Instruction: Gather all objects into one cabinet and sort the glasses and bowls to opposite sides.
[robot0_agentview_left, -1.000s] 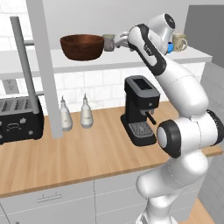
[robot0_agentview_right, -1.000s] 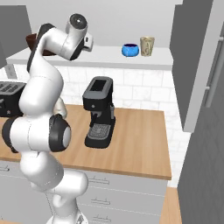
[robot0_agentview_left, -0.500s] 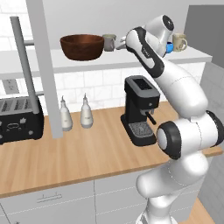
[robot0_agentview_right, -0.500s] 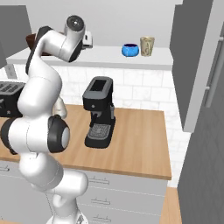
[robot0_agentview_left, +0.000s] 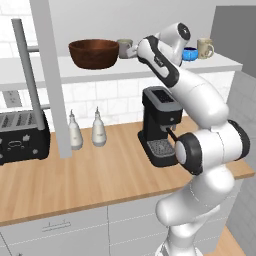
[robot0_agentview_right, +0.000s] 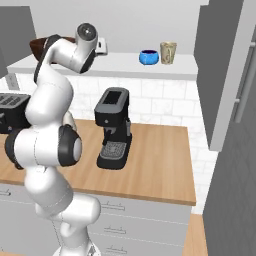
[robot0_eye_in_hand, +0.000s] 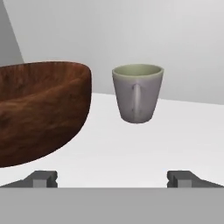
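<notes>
since a second ago the arm has eased forward slightly. left base: brown bowl (robot0_agentview_left: 94, 53) beside grey mug (robot0_agentview_left: 124, 48) on the shelf (robot0_agentview_left: 40, 77). right base: blue bowl (robot0_agentview_right: 148, 57), cream mug (robot0_agentview_right: 168, 52) together. hand: gripper (robot0_eye_in_hand: 113, 178) wide apart, empty, before the upright mug.

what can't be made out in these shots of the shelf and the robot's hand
- Brown bowl, hand view: the left edge cuts it off.
- Brown bowl, right base view: the arm hides most of it.
- Grey mug, left base view: the arm's wrist covers its right side.
- Blue bowl, left base view: the arm covers its left part.
- Gripper, hand view: open, just the fingertips show.
</notes>
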